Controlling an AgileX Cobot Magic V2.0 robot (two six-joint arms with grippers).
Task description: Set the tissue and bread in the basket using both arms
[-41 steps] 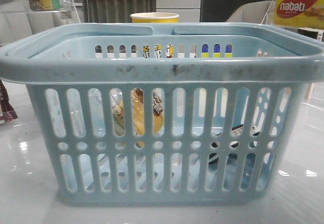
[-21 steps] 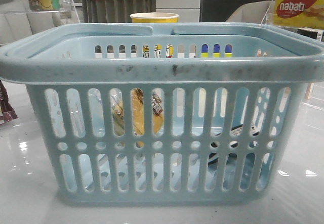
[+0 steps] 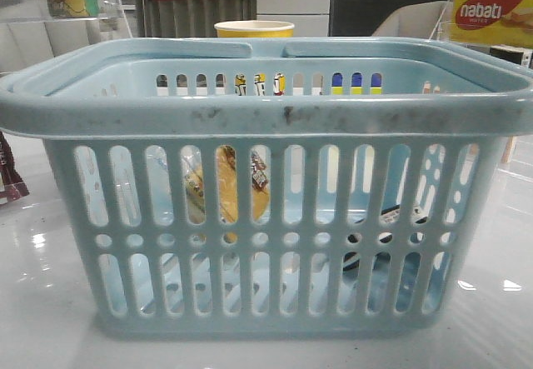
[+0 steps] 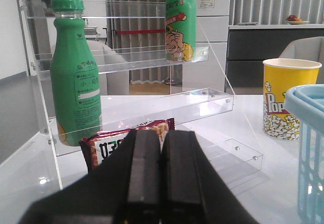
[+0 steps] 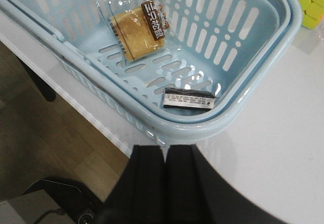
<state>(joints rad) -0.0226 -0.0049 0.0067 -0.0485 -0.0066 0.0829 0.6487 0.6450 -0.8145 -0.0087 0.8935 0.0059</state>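
Two task items lie inside basket [image 5: 238, 90]: bread [image 5: 137, 28], golden loaf in clear bag with brown label, and tissue [image 5: 188, 100], small dark pack with whitish patch. Right pincer [image 5: 163, 155] pressed closed, empty, above rim; tissue just beyond it, bread farther. Front view shows bread [image 3: 226, 187] only through slots. Left pincer [image 4: 161, 153] closed, empty; green bottles on clear rack, popcorn cup [image 4: 283, 98] on tabletop [image 4: 248, 133] ahead.

The basket [image 3: 266, 119] stood on the table [image 3: 50, 327], close before the camera. Inside it the bread [image 5: 137, 28] lay toward the left and the tissue [image 5: 188, 100] toward the right, well apart. Behind the basket stood a popcorn cup [image 3: 254, 28], and a nabati box [image 3: 491, 11] was behind it on the right
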